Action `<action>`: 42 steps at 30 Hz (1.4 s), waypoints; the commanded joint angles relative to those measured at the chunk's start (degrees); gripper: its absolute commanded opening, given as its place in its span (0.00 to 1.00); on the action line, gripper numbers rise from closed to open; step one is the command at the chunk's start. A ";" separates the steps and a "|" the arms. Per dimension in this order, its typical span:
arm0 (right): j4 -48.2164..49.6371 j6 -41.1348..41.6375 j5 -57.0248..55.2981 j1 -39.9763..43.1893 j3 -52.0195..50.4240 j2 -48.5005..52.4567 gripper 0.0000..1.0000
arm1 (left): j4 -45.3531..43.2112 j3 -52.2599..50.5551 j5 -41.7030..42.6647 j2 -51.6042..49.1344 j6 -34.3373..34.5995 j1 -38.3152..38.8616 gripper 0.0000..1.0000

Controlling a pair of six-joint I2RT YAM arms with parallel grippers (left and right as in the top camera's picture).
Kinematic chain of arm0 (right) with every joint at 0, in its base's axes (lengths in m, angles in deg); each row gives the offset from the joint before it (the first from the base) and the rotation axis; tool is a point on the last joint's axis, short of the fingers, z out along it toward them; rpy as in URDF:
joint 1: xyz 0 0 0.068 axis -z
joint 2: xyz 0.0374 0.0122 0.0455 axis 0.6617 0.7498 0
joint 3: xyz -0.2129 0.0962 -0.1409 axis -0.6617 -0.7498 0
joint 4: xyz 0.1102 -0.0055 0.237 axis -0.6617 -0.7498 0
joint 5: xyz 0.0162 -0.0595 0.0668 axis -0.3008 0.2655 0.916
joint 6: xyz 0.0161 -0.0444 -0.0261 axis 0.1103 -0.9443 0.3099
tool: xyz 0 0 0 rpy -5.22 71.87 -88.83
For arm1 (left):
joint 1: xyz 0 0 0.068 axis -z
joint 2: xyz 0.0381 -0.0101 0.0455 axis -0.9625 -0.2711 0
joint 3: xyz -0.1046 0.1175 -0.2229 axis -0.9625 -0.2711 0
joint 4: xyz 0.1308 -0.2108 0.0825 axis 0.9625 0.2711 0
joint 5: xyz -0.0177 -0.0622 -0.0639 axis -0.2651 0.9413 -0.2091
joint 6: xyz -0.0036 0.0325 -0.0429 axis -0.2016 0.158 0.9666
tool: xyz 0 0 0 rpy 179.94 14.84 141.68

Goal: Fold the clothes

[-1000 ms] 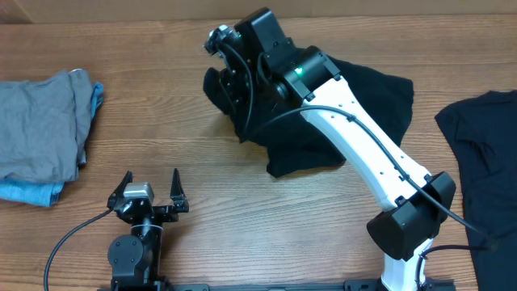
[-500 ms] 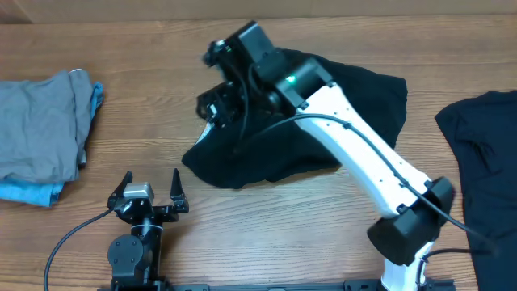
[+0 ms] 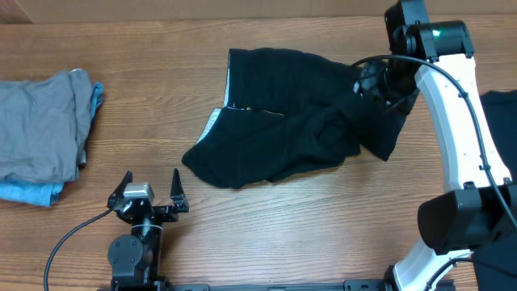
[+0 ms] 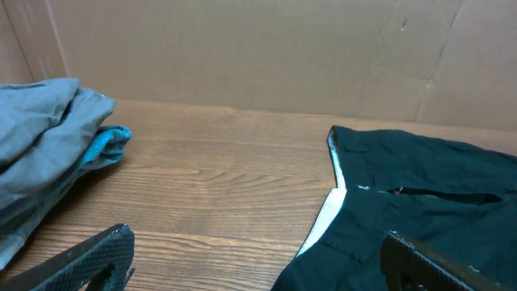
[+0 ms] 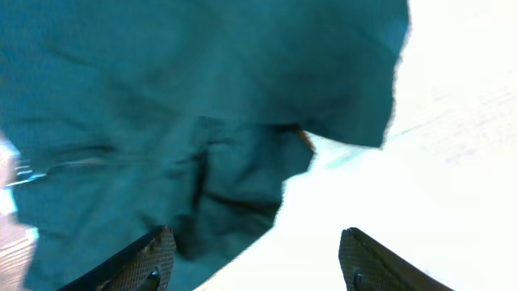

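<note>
Black garment [image 3: 283, 137] crumpled mid-bench, left edge straight with a pale strip showing, right end bunched beneath the right tool [image 5: 254, 238]; fingers there apart, nothing between them. Second black garment [image 3: 502, 121] at the right edge, partly cut off. Left tool [image 3: 150, 194] spread wide near the front edge, bare bench [image 3: 161, 97] all around. Grey garment [image 3: 40, 129] atop light-blue garment [image 3: 28, 192] far left, well apart.

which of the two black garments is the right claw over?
The crumpled black garment in the centre; the right claw hangs open over its right end. The other black garment lies apart at the table's right edge.
</note>
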 commanded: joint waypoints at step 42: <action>84.87 -30.42 -10.29 5.51 -25.42 22.47 0.04 | -0.24 -0.35 0.42 0.46 -1.25 -0.31 1.00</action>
